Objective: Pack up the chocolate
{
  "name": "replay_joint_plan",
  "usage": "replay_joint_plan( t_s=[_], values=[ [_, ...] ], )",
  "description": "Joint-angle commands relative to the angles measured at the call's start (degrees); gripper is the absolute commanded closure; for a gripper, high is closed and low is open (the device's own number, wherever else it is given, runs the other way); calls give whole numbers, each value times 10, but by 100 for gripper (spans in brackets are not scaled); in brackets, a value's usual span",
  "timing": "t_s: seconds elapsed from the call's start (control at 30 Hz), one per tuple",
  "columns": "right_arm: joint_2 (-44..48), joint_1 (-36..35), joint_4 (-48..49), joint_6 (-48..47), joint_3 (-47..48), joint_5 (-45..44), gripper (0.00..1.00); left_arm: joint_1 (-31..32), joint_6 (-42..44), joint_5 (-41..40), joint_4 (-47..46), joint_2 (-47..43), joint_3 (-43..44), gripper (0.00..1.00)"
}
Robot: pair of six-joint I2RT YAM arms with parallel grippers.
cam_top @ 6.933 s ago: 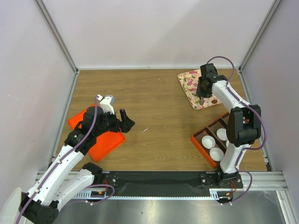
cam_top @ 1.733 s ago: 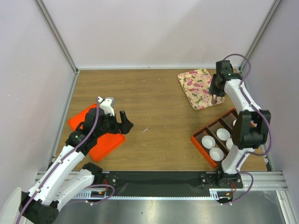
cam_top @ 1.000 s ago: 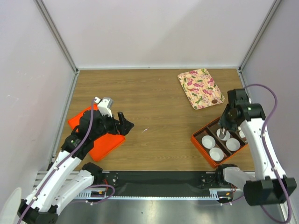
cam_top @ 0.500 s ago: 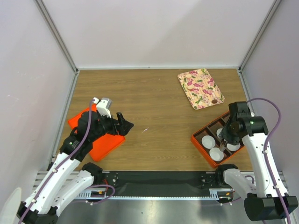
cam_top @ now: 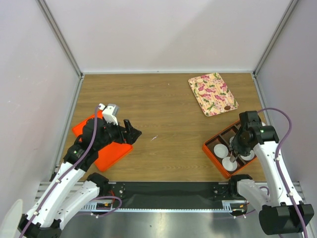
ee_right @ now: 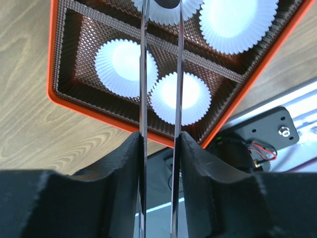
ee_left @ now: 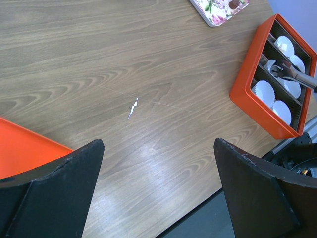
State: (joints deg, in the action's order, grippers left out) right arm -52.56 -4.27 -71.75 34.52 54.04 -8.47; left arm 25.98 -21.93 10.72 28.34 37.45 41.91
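Note:
My right gripper (ee_right: pixel 161 141) is shut on a pair of metal tongs (ee_right: pixel 144 74). Their tips have opened around a dark chocolate (ee_right: pixel 166 2) in a white paper cup (ee_right: pixel 166 17) in the orange box (ee_right: pixel 101 116). From above, the right gripper (cam_top: pixel 234 150) hangs over the box (cam_top: pixel 211 153) near its front cups. Another chocolate (cam_top: pixel 227 107) lies on the flowered tray (cam_top: pixel 210 91). My left gripper (cam_top: pixel 130 130) stands open and holds nothing, above the edge of the flat orange lid (cam_top: pixel 106 153).
The orange box holds several white paper cups (ee_right: pixel 126 67) in mesh-lined compartments. In the left wrist view the box (ee_left: pixel 245 87) sits at the right, the flowered tray (ee_left: pixel 215 10) at the top. A small white scrap (cam_top: pixel 154 138) lies mid-table. Grey walls enclose the table.
The right arm has carried the tongs and the chocolate from the flowered tray toward the orange box's near cups. The left arm has hardly moved.

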Motion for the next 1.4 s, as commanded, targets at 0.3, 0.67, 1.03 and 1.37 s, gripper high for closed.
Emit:
replay_joint_plan(
  t_s=[0.3, 0.67, 1.03, 1.37],
  values=[
    [-4, -2, 33, 4, 15, -23, 52, 0, 10, 3, -15, 2, 14, 0],
    [-39, -2, -17, -12, 182, -36, 52, 0, 12, 3, -13, -2, 12, 0],
    [-201, -3, 160, -82, 203, 15, 51, 0, 15, -7, -5, -4, 11, 0],
    [-322, 1, 235, -87, 242, -27, 52, 0, 15, -19, 3, -2, 10, 0]
  ],
)
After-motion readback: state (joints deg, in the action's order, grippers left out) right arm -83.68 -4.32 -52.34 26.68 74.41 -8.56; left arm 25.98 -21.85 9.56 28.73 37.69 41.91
